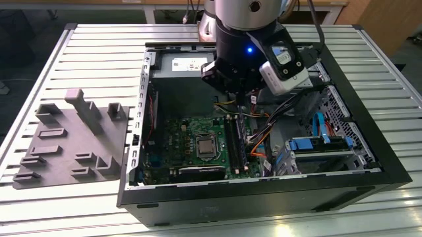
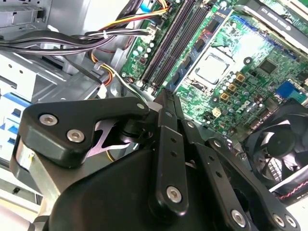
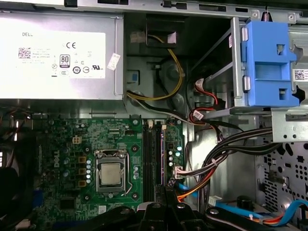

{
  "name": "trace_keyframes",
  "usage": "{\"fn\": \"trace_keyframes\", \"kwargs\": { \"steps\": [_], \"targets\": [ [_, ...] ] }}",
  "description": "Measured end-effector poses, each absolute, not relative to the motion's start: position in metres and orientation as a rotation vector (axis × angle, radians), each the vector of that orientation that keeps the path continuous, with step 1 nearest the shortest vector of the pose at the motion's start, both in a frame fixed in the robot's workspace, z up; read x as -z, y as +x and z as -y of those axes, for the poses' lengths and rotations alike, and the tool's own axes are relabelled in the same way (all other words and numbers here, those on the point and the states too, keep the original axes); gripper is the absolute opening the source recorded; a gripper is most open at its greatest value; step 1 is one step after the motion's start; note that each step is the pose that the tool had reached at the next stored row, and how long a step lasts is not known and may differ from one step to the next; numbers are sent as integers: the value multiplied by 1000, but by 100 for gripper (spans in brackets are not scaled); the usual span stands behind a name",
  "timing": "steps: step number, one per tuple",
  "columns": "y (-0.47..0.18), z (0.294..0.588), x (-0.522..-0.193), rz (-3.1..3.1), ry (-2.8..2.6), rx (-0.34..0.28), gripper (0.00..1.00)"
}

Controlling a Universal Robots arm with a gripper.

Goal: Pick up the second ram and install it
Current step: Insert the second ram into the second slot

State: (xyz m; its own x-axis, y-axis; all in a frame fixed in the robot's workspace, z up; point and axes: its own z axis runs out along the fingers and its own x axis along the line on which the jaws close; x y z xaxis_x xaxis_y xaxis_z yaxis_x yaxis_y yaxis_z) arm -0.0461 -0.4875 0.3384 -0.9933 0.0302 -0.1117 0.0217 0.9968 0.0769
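Note:
My gripper (image 2: 164,98) hangs above the green motherboard (image 1: 191,143) inside the open computer case. Its fingers are drawn together on a thin dark strip seen edge-on, which I take for the second ram (image 3: 169,183). That strip pokes out past the fingertips in both wrist views. The gripper (image 3: 168,192) sits just off one end of the long black memory slots (image 3: 154,159), still well above them. In the exterior view the fingertips show below the arm's wrist (image 1: 247,54), over the slots (image 1: 234,145). I cannot tell whether a stick sits in any slot.
A grey tray (image 1: 66,143) of plastic blocks lies outside the case at the exterior view's left. The processor socket (image 3: 110,174) lies beside the slots. Cable bundles (image 3: 211,159), a blue drive bracket (image 3: 269,67), the power supply (image 3: 57,57) and a fan (image 2: 274,144) crowd the case.

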Motion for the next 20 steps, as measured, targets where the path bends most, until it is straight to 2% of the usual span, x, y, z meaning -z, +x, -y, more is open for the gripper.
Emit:
{"fn": "trace_keyframes", "kwargs": {
  "steps": [20],
  "targets": [
    [-46,487,-325,-3026,39,-115,12]
  ]
}}
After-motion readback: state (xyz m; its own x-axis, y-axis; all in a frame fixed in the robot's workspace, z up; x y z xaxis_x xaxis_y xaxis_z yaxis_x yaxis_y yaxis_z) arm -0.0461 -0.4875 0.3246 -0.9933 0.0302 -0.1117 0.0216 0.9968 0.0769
